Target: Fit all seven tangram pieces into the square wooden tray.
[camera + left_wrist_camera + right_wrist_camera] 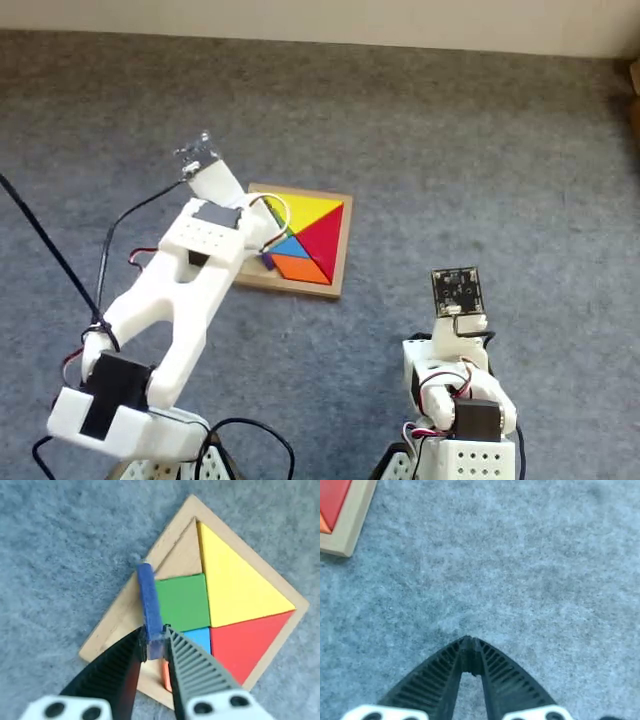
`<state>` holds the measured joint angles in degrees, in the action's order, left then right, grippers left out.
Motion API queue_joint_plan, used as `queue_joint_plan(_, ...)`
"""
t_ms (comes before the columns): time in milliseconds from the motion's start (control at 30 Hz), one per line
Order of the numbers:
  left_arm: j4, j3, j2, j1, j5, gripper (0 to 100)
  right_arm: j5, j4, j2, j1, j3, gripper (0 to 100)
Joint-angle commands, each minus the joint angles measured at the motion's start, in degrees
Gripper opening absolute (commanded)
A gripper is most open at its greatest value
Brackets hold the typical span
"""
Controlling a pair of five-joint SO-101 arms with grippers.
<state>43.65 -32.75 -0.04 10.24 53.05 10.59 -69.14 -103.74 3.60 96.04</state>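
One dark blue wooden tangram piece [149, 600] stands on edge, clamped in your left tool [155, 630] over the square wooden tray's [112, 625] rim.

Seated:
- green square [182, 601]
- yellow triangle [235, 580]
- red triangle [250, 640]
- light blue piece [197, 639]
- orange piece [166, 677]

Left to fill: the two bare pockets beside the green square. The seated neighbours crowd them.

Your right tool [470, 655] is closed and empty over the grey carpeted counter [520, 555].

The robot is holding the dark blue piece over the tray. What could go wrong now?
The left gripper pinches the blue piece standing on its edge, right over the rim of the tray. If it lets go here, the piece may tip outward onto the carpet. It could also end up leaning on the green square instead of lying flat in a bare gap.
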Motion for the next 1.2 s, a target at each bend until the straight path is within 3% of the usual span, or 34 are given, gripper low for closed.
queue_joint_plan(0, -0.8, -0.1, 0.0, 0.6, 0.4, 1, -0.1, -0.5, 0.7, -0.7, 8.2, 1.6)
queue_joint_plan(133, -0.7, -0.1, -0.1, 0.6, 0.4, 1, -0.1, -0.5, 0.7, -0.7, 8.2, 1.6)
queue_joint_plan(433, 7.6, 1.4, -6.5, 0.9, 0.4, 1, -0.1, -0.5, 0.7, -0.7, 8.2, 1.6)
queue_joint_plan(867, 7.4, 0.0, -8.8, 4.4, 0.5, 1, -0.1, -0.5, 0.7, -0.7, 8.2, 1.6)
queue_joint_plan(1167, 7.3, -0.4, -18.4, 4.9, 0.5, 1, -0.1, -0.5, 0.7, -0.7, 8.2, 1.6)
